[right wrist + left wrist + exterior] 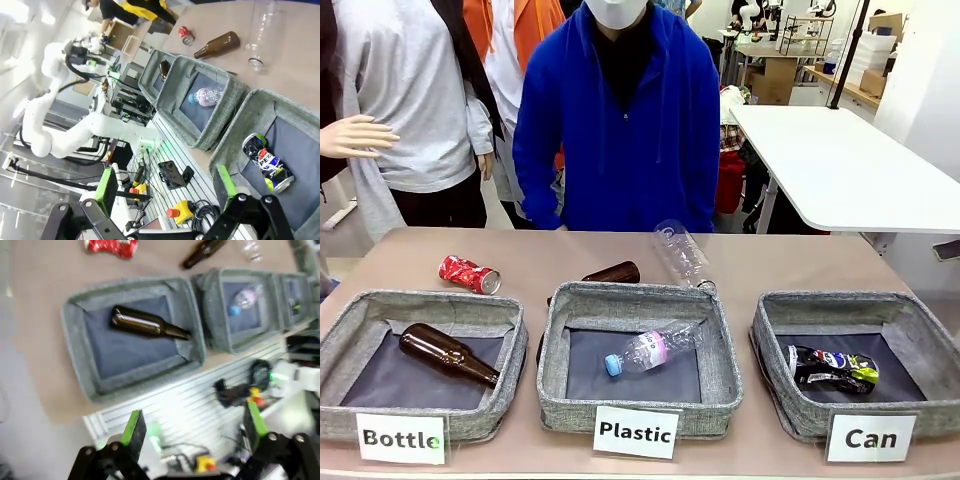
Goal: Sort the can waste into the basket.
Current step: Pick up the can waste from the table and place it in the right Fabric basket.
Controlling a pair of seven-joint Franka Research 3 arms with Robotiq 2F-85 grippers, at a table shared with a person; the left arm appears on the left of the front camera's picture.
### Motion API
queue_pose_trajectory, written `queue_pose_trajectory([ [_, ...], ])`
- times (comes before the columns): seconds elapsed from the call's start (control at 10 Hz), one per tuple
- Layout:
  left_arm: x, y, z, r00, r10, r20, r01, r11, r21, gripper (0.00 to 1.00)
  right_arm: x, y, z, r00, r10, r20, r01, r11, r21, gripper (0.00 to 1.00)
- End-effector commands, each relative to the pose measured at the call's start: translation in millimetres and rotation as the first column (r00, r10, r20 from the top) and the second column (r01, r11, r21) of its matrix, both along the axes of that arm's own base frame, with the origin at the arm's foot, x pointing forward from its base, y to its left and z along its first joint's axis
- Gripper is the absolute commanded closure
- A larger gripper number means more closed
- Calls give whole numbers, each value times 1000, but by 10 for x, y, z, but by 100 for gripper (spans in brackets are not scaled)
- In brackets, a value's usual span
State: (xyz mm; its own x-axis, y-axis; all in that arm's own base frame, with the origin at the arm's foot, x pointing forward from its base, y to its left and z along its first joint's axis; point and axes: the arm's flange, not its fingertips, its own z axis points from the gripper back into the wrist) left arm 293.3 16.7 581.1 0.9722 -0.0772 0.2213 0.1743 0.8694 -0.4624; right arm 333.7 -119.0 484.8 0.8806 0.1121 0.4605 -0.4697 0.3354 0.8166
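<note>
Lying left-right in basket (772, 385), black can (832, 368), red can (468, 273) on table (760, 265), seemingly likewise, both jaws spread.

**Black can in the basket, just past our open pincer**

We see our right gripper (166, 175) with its green pads spread wide and nothing between them. Just beyond it, off to one side, the black can (267, 162) lies in the grey basket (252, 100). Far ahead, the red can (186, 35) lies on the table (310, 60) near a brown bottle (217, 45).

Bright, even indoor light with soft shadows; the left wrist view is blurred, the others sharp.
</note>
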Motion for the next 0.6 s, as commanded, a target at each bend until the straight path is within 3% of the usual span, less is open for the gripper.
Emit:
queue_pose_trajectory([
  [0.0,686,-234,-196,999,-37,-33,45,955,295,0,-15,-26,9,1000,19,20,-19,1000,-7,0],
  [0.2,1077,-574,-437,994,-26,107,-22,904,426,0,-15,-26,9,1000,19,20,-19,1000,-7,0],
  [0.3,1259,-624,-577,977,-7,212,-81,912,402,0,-15,-26,9,1000,19,20,-19,1000,-7,0],
  [0.4,1368,-560,-671,974,72,215,-141,934,328,0,-15,-26,9,1000,19,20,-19,1000,-7,0],
  [0.5,1165,-752,-487,988,-82,133,20,912,410,0,-15,-26,9,1000,19,20,-19,1000,-7,0],
])
